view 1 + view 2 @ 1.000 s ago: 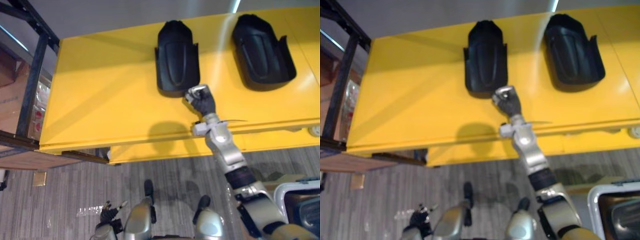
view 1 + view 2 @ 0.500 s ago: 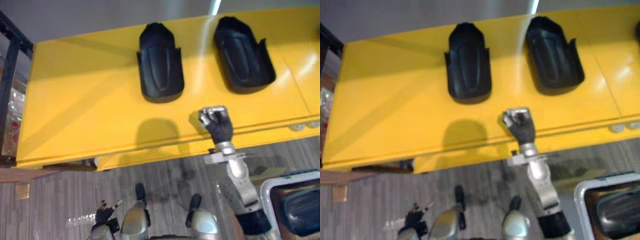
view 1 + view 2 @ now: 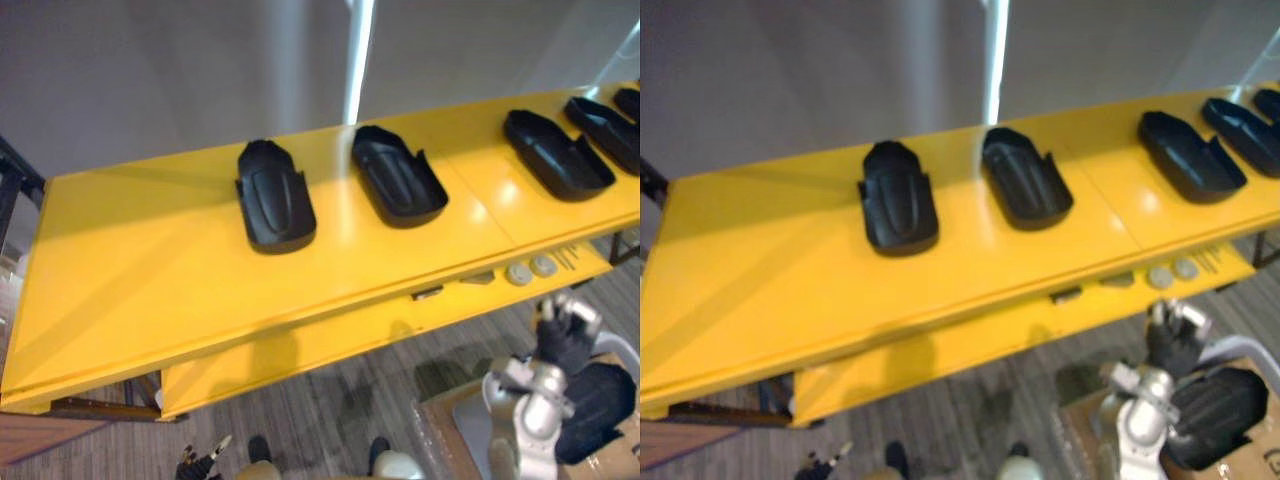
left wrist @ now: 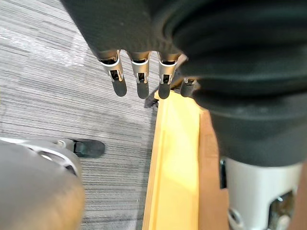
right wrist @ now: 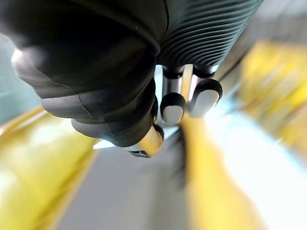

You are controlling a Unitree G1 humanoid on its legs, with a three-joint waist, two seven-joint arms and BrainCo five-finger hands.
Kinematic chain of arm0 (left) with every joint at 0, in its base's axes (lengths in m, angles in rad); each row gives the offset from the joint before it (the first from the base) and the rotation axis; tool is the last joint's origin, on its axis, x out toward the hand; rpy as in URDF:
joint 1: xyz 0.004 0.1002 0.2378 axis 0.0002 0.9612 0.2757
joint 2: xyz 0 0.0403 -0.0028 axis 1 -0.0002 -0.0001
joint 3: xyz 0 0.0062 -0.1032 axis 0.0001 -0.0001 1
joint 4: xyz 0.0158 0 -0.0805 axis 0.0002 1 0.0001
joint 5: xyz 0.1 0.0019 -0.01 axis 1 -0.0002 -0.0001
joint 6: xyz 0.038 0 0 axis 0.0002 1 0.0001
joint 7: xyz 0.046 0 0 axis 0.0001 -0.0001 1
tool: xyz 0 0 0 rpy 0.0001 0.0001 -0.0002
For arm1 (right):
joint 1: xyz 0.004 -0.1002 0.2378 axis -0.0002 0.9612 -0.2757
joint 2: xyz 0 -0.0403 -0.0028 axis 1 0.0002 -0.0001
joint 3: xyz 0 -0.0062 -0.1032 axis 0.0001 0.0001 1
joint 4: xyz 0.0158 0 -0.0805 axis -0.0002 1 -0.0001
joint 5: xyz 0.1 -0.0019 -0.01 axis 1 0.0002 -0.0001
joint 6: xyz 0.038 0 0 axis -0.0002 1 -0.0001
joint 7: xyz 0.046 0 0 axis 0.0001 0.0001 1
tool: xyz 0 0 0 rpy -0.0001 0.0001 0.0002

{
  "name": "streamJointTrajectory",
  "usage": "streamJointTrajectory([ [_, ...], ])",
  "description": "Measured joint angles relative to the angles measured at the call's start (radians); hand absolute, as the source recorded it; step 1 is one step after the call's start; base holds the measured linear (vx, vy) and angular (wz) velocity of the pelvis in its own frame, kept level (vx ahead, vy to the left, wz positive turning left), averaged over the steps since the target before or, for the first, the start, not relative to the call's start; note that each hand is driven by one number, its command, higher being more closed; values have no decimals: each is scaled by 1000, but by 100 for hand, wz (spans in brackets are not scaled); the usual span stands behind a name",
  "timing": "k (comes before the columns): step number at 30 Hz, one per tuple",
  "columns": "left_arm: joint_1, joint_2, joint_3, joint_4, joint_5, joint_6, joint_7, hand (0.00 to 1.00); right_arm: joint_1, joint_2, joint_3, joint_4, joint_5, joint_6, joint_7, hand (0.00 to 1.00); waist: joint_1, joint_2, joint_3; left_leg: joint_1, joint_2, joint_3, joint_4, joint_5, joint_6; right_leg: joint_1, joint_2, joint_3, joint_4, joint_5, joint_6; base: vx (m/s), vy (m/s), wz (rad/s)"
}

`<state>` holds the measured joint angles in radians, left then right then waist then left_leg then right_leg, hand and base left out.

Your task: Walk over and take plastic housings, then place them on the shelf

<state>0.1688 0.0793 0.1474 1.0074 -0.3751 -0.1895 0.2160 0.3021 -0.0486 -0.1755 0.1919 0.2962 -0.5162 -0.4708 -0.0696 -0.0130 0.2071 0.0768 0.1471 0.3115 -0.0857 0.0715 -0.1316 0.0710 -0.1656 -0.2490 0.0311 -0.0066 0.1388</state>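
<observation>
Long glossy yellow shelf top (image 3: 150,270) runs across both head views, with 5 black moulded plastic housings in a row on it, hollow side up. Housing 1 (image 3: 272,195) sits mid-shelf and housing 2 (image 3: 398,188) is just beside it on the right, angled, the 2 apart. After a wider gap comes housing 3 (image 3: 556,153), then housing 4 (image 3: 605,128) near it. Housing 5 (image 3: 630,100) is cut off by the frame edge at far right; cannot tell if 4 and 5 touch. Under the front edge is a lower yellow ledge (image 3: 330,340) with 2 small pale round discs (image 3: 519,272) side by side towards its right end. Right hand (image 3: 566,335) is low on the right, off the shelf and below its front edge, just above an open grey tub (image 3: 1080,425) that holds a 6th black housing (image 3: 1215,412). Its fingers (image 5: 172,108) are curled in towards the palm with nothing in them, and it is not gripping the housing in the tub. Left hand (image 3: 200,463) hangs at the bottom left near the grey striped carpet floor (image 4: 48,72). In its own wrist view the fingers (image 4: 140,79) point straight down, relaxed and holding nothing. All 6 housings lie free of both hands.
</observation>
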Motion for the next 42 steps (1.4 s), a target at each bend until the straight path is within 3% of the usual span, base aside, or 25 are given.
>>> streamJointTrajectory([
  [1,0,-6,8,0,-1,3,1,0,7,8,0,50,-1,-4,-10,100,1,3,-2,5,1,3,-1,0,0,1,1,5,-1,1,0,-36,-4,-22],
  [2,-3,-9,11,4,1,26,3,0,8,19,-1,168,-26,-11,-34,0,-1,10,-8,11,2,7,-1,-1,-1,3,2,5,-2,1,0,-25,-4,-13],
  [7,-31,-9,28,31,80,76,2,0,-43,23,-13,559,-31,-8,-10,0,4,9,-33,21,4,7,-2,-1,-2,18,4,4,-6,2,0,-3,0,0],
  [9,-39,-6,27,32,117,98,-1,0,-78,26,-55,668,-28,23,15,0,7,6,-34,30,2,6,-3,-2,-3,33,3,3,-9,2,0,0,0,0],
  [11,-53,-8,24,33,122,106,-6,0,-115,26,-92,760,-31,92,23,0,17,5,-35,33,0,2,-3,-2,-3,35,1,0,-10,2,1,-8,5,2],
  [18,-68,16,-17,35,240,126,-38,0,-183,30,-107,852,14,233,83,0,37,-2,-38,45,-6,-7,-4,-4,-3,56,-5,-23,-13,3,3,17,6,6],
  [21,-78,23,-40,37,289,138,-46,0,-201,32,-108,873,26,270,125,0,55,-3,-39,44,-5,4,-4,-8,-4,53,-4,-15,-26,4,4,22,9,-9],
  [27,-80,35,-45,74,354,152,-65,0,-213,42,-107,893,46,311,175,0,57,-8,-41,44,-1,35,-4,-21,-9,35,3,19,-36,7,4,41,10,-16],
  [29,-81,39,-53,75,380,156,-72,0,-211,45,-108,898,51,345,215,0,57,-10,-41,51,3,62,-3,-29,-16,33,9,39,-48,18,1,85,9,-27],
  [39,-142,51,-94,111,476,185,-106,0,-194,51,-147,900,56,346,301,0,48,-17,-45,151,19,250,-2,-54,-47,35,36,178,-75,39,-10,27,8,-46],
  [42,-165,56,-132,111,500,196,-119,0,-178,54,-147,892,43,346,321,0,24,-26,-48,176,33,299,2,-65,-58,32,49,217,-79,48,-15,-43,-22,-44],
])
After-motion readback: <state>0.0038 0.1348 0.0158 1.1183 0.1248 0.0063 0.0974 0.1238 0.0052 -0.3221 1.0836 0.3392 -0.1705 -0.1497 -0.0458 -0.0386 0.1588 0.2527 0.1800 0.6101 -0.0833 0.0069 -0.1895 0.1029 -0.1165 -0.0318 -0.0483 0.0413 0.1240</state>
